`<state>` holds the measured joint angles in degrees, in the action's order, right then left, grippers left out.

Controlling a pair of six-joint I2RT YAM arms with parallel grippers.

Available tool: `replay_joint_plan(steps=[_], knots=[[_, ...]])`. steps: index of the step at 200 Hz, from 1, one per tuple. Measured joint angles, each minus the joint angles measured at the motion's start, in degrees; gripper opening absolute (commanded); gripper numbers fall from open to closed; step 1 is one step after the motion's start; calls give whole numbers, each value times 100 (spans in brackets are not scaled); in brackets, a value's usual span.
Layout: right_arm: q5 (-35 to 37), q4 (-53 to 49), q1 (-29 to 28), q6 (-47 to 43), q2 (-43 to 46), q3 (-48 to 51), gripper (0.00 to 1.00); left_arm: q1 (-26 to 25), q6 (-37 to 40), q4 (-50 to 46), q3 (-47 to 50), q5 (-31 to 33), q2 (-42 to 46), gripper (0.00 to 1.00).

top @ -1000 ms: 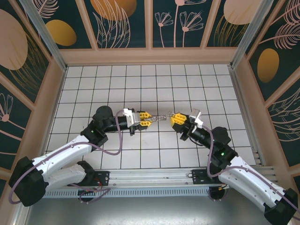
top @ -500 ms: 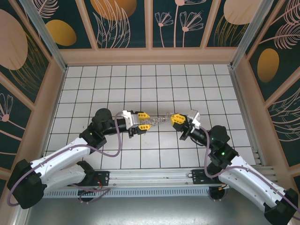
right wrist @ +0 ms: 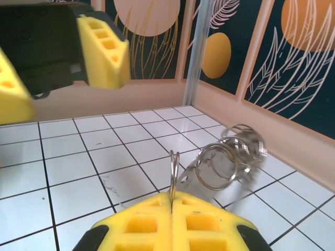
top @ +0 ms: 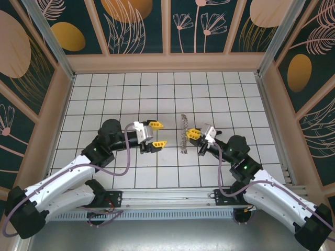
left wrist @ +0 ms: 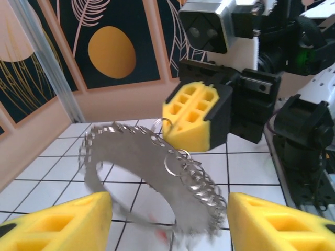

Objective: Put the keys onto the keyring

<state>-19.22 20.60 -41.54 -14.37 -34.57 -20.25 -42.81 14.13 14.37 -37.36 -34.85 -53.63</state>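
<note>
The right gripper [top: 192,134] is clamped tight. Its yellow pads pinch one thin wire loop of the keyring [top: 183,134], and the rest of the silvery bunch dangles from that pinch between the two grippers, over the middle of the white tiled desk [top: 104,89]. The bunch is blurred, so I can't pick the keys out from the loops, nor tell whether its lower end touches the tiles. The left gripper [top: 158,134] stands roughly half open just beside the bunch and facing it, with nothing between its pads. To my eye the step in hand is getting a second hold on the bunch so a key can be worked onto the wire. I'd wait for the dangling metal to hang steady, then bring the left gripper in level. It should close on a single key or loop rather than the whole tangle, with the right one's pinch firm so the wire doesn't twist away.
</note>
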Motion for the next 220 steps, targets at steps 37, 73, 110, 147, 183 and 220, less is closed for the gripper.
replay_joint_plan(steps=[37,73,110,147,183,220], knots=[[-254,103,0,-70,-92,0,0,0,48,-136,-402,-70,-723,47],[-603,262,0,-74,-254,15,0,0,144,-90,-612,-334,-1027,25],[-789,413,24,-76,-343,39,0,-9,354,-98,-658,-710,-1134,25],[-931,457,26,-125,-426,44,0,-39,579,-155,-660,-824,-1235,27],[-1051,470,26,-184,-553,44,0,-50,824,-380,-874,-868,-1397,28],[-1091,501,26,-184,-616,44,0,-74,988,-568,-1040,-1012,-1473,27]])
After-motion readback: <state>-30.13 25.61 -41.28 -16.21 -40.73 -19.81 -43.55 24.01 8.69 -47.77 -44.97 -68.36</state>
